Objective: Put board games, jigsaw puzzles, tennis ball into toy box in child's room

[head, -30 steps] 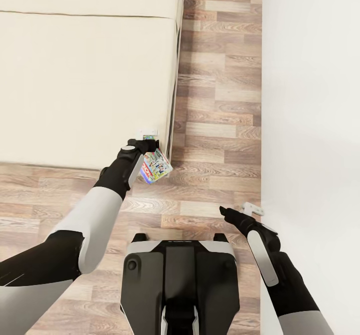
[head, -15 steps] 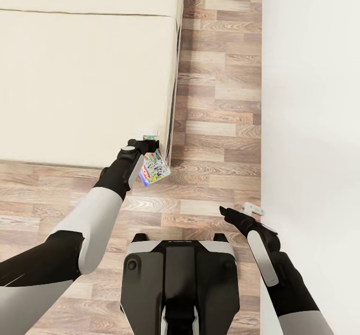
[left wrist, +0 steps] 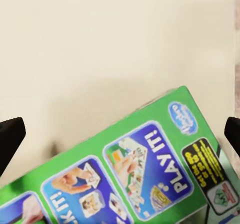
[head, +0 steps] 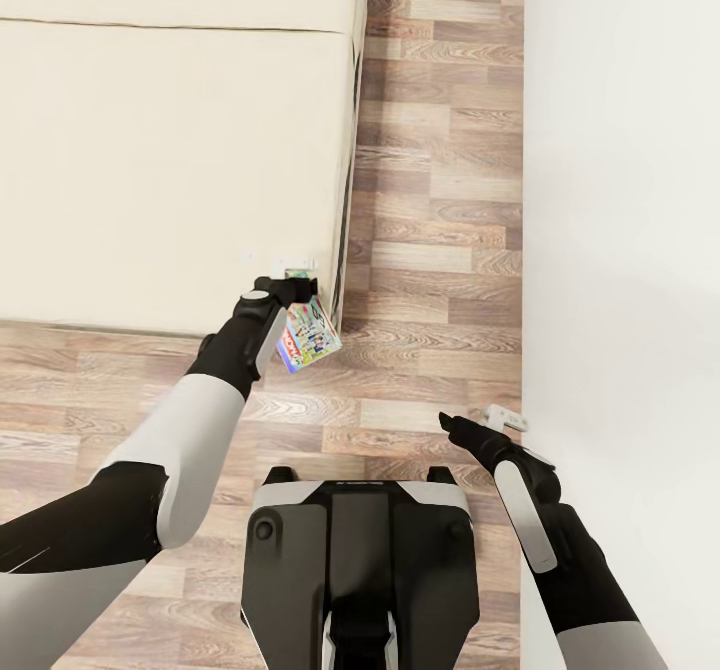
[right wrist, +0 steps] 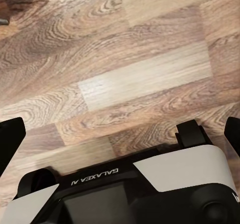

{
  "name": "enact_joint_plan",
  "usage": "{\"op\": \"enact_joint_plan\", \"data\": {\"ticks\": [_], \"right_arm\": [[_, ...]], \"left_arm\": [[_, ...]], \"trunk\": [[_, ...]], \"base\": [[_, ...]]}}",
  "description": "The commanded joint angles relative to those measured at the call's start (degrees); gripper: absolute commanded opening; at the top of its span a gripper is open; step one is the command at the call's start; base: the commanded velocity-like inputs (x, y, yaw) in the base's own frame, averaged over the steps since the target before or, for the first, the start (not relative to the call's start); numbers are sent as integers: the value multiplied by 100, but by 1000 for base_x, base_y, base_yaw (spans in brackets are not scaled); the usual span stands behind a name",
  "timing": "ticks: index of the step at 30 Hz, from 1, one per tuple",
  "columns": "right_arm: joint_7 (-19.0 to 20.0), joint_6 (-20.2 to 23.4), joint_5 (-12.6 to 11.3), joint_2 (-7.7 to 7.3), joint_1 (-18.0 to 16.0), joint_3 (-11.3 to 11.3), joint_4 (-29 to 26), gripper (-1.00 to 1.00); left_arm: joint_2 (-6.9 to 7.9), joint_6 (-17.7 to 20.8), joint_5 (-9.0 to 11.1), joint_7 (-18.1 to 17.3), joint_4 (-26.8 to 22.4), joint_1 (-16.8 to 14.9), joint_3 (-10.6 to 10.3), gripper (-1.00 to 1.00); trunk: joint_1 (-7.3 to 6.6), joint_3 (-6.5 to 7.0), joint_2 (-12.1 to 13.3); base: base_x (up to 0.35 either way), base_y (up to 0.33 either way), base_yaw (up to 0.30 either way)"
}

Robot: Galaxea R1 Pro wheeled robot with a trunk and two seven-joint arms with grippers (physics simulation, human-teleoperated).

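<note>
Status relative to 1 s ago: board game shifted slightly at the bed's corner between 1 s and 0.5 s back, then unchanged. Arms, base and head view steady since. Judged meaning for the task: lift off the bed and carry to the toy box not yet begun; none of 6 toys in hand, none seen stowed.

Left gripper: open wide over the board game, at the bed's near right corner. Box resting on the mattress corner below the fingers, partly overhanging the edge. In the left wrist view, dark fingertips at both sides of the frame, green box side running between them, mattress behind.

Right gripper: nothing held, hovering over the floor near the wall, well apart from the bed. In the right wrist view, fingertips spread wide, robot base below.

Materials and shapes:
- Board game: thin flat rectangular box, glossy print, green side panels with blue rounded picture frames and "PLAY IT!" lettering; pale cartoon lid with a blue and red corner.
- Bed: beige mattress, matte, smooth, 1 seam across the top surface.
- Floor: wood-grain planks, mixed brown and pale tones.
- Wall: plain white, no texture.

Toy box and table: location cannot be told.
</note>
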Motion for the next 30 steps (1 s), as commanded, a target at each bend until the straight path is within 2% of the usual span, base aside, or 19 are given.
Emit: {"op": "enact_joint_plan", "data": {"ticks": [1,18,25,29,30], "right_arm": [[-56,12,-60,-1,-2,6,-8,100],[-56,12,-60,-1,-2,7,-8,100],[-56,12,-60,-7,-2,7,-8,100],[-56,12,-60,-4,-2,7,-8,100],[-56,12,-60,-3,-2,7,-8,100]], "left_arm": [[-2,34,-49,7,-18,-1,8,100],[-2,151,24,-26,-852,6,81,100],[-2,563,145,-59,-1404,228,246,100],[-2,821,178,-134,-1933,426,289,100],[-2,995,184,-209,-2103,486,299,100]], "trunk": [[4,-6,-9],[4,-6,-9],[4,-6,-9],[4,-6,-9],[4,-6,-9]], "base": [[0,0,0],[0,0,0],[0,0,0],[0,0,0],[0,0,0]]}}
